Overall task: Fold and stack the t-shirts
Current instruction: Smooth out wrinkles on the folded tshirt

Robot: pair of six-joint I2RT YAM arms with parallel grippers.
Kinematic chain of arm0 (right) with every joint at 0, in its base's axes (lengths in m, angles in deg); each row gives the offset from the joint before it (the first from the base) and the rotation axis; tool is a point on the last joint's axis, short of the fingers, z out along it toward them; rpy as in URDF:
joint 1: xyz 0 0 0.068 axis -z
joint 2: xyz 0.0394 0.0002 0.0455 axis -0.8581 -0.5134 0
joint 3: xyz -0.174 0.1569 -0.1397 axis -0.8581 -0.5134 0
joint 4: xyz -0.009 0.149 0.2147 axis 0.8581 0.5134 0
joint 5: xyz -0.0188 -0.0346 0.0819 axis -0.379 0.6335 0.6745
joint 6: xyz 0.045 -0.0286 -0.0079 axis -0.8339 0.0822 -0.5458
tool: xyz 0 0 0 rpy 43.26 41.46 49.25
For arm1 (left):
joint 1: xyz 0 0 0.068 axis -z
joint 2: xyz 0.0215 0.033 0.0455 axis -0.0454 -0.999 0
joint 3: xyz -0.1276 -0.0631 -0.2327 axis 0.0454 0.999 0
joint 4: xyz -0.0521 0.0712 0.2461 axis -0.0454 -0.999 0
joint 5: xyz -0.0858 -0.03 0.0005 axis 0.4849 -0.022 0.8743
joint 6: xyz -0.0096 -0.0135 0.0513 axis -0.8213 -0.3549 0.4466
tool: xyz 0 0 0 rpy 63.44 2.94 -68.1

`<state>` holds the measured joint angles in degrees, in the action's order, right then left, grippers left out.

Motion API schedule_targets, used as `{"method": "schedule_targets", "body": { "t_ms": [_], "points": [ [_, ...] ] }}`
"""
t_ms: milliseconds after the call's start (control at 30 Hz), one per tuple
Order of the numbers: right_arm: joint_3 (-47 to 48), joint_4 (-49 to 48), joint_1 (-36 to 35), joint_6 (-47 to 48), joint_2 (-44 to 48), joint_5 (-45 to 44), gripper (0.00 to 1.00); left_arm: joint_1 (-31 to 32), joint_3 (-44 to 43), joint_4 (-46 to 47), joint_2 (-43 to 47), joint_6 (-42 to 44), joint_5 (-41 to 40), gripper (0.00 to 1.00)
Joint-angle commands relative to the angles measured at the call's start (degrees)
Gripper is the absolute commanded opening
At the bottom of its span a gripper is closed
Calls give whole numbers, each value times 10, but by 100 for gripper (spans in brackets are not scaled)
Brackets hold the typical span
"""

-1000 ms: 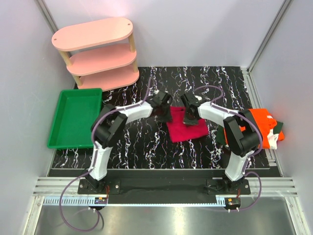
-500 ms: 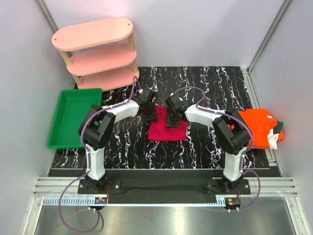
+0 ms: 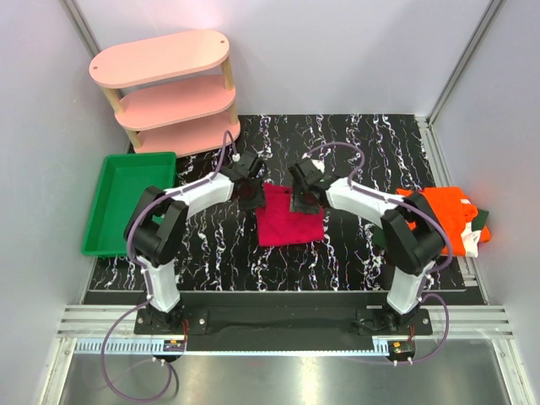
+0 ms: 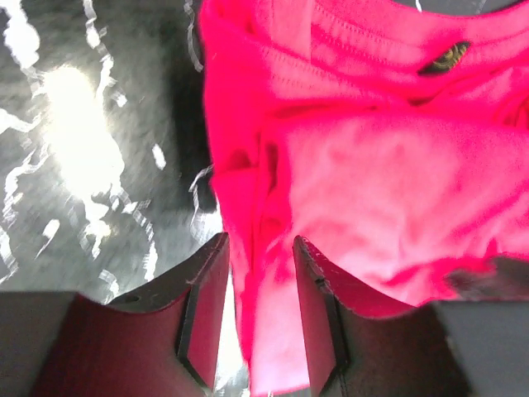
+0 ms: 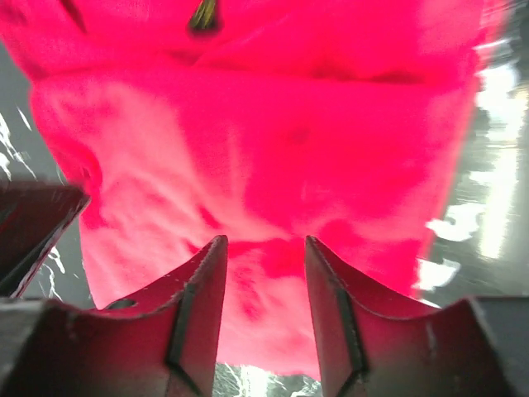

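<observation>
The crimson t-shirt [image 3: 291, 221] lies as a folded, roughly square pad in the middle of the worktop [image 3: 371, 143], and both arms reach over to its far edge. The left gripper [image 3: 251, 192] is at the far left corner and the right gripper [image 3: 304, 198] is over the far right part, so the cloth runs from the fingers back toward the near side. That far edge runs left to right between the two grippers, and neither arm is clearly the nearer one. From the left wrist, the fingers [image 4: 202, 314] stand parted with the shirt's left hem lying in the gap. They do not look pinched on it, though that blurred close view leaves some doubt. From the right wrist, the fingers [image 5: 194, 314] are also apart, with the cloth spread flat beneath them rather than caught between. The orange t-shirt [image 3: 439, 211] sits well apart at the right edge, nearer the right arm. The dark green t-shirt [image 3: 483, 221] is mostly covered by it, so I can't tell how that one is folded. From above, the grippers hide the crimson shirt's far corners, and both wrist views are too close to show all of its outline. The green tray [image 3: 126, 202] lies off to the left.
</observation>
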<state>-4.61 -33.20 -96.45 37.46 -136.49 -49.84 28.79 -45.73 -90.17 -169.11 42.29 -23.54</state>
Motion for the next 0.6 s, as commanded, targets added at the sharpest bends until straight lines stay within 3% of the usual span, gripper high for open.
{"method": "schedule_targets", "body": {
  "t_ms": [0, 200, 567],
  "points": [
    [-1, 42, 12, -9, 91, -82, 52, -2, 8, -11, 64, 10, -9, 42],
    [-79, 42, 13, -35, 142, -104, 53, 7, 10, -9, 68, 7, 19, 41],
    [-119, -19, 14, -62, 86, -96, 52, 72, -12, -1, 16, -2, 42, 40]
  ]
}}
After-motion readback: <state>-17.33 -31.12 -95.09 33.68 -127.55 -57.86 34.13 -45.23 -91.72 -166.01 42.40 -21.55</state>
